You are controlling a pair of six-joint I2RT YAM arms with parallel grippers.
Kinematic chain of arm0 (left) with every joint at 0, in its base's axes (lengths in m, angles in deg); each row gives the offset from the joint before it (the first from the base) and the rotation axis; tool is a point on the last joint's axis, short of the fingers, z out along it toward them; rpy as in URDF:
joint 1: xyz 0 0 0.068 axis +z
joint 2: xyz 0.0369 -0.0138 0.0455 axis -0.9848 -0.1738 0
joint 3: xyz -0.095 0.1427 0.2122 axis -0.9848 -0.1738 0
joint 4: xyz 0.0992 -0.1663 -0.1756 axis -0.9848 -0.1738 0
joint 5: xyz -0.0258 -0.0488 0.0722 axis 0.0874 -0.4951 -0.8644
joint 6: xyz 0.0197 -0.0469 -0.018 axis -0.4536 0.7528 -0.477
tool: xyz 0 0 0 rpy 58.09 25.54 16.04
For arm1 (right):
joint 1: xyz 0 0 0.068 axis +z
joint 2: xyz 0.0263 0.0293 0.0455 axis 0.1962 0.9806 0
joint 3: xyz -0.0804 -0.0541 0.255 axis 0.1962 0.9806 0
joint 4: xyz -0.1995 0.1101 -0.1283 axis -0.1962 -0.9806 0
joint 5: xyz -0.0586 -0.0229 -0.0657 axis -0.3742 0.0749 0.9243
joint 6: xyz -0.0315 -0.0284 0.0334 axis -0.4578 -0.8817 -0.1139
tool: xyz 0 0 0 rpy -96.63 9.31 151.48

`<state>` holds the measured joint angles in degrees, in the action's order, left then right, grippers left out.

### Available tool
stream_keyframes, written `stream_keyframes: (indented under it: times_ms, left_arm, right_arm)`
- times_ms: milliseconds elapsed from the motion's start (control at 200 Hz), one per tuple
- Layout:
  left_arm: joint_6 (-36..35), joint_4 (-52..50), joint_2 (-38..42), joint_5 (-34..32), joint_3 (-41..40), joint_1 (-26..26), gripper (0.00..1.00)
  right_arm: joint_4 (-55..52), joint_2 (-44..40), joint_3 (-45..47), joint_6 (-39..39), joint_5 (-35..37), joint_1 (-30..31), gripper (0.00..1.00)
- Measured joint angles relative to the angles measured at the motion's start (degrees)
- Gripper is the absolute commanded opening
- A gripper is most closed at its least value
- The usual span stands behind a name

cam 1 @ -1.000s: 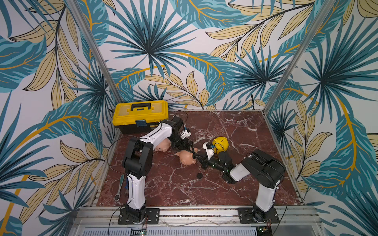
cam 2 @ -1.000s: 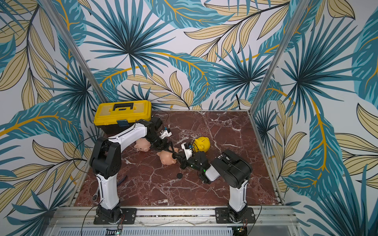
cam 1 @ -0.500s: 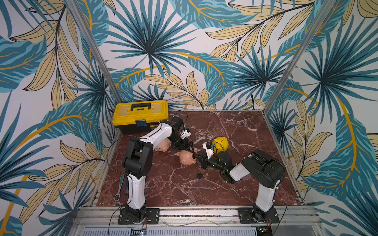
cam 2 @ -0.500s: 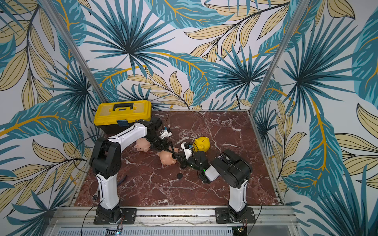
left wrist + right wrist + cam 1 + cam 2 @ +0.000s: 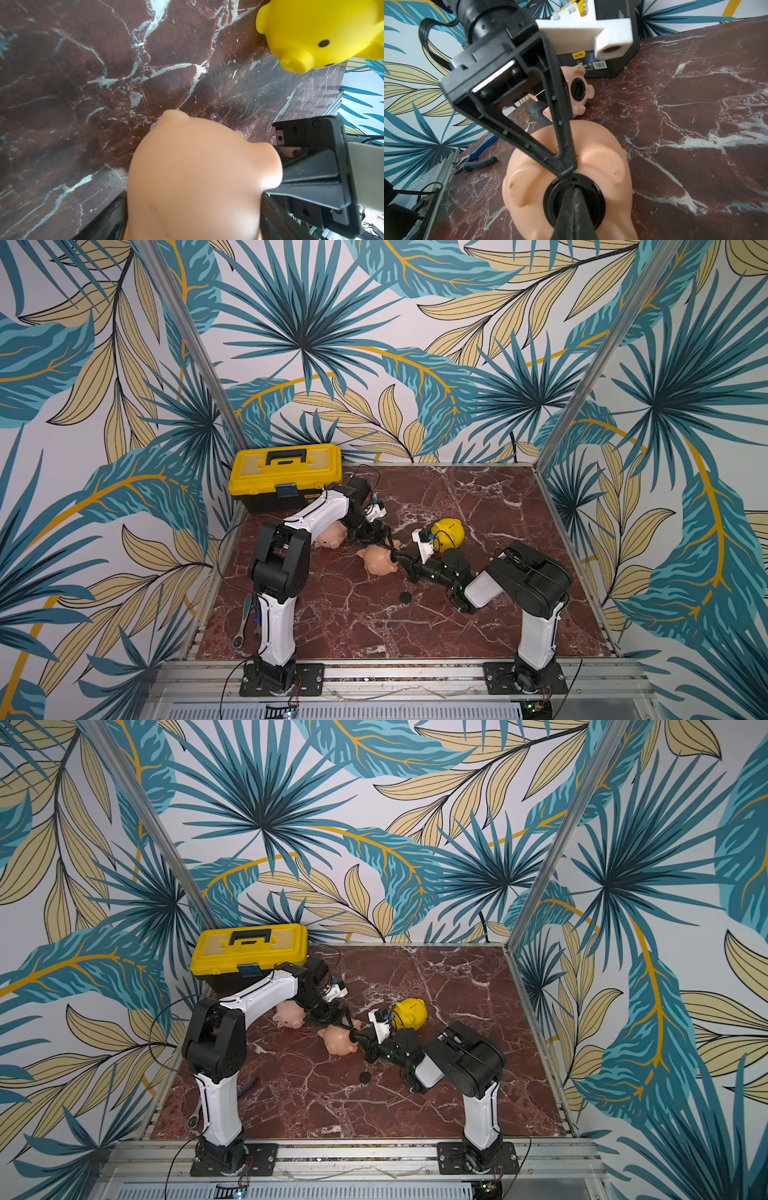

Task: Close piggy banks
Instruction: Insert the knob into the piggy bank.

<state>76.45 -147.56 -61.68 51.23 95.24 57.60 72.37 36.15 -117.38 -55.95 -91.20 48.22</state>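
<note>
Grip on peach piggy bank (image 5: pixel 197 176) by left gripper (image 5: pixel 385 546), closed around its body on worktop (image 5: pixel 695 104); right gripper (image 5: pixel 572 188) fully closed, tips on black plug (image 5: pixel 593 200) in belly.

I count three piggy banks: two are peach, the nearer peach pig (image 5: pixel 380 565) and the farther peach pig (image 5: pixel 332 537), and one is the yellow pig (image 5: pixel 449 533). There are three black round plugs: one loose plug (image 5: pixel 405 596) on the table (image 5: pixel 478 497), one fitted plug (image 5: pixel 577 89) in the farther peach pig, and one belly plug (image 5: pixel 550 197) at the hole of the nearer peach pig. There is one yellow toolbox (image 5: pixel 286 472), one ratchet wrench (image 5: pixel 245 614), one pair of pliers (image 5: pixel 475 162) with blue handles, and two robot arms, the left arm (image 5: pixel 276 614) and the right arm (image 5: pixel 536 630).
</note>
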Motion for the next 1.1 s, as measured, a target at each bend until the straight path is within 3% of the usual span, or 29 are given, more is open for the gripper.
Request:
stream_keyframes:
  times_ms: [526,776,1102]
  left_arm:
    - [0.5,0.0,0.0,-0.1,0.0,0.4,0.87]
    - [0.6,0.0,0.0,-0.2,0.0,0.5,0.87]
    - [0.6,0.0,0.0,-0.3,0.0,0.9,0.87]
  right_arm:
    - [-2.4,-0.7,-0.8,7.8,2.8,1.0,0.0]
    - [-4.9,-1.7,-1.4,5.7,3.0,1.1,0.2]
    - [-18.4,-6.5,-4.2,1.5,0.8,0.5,0.21]
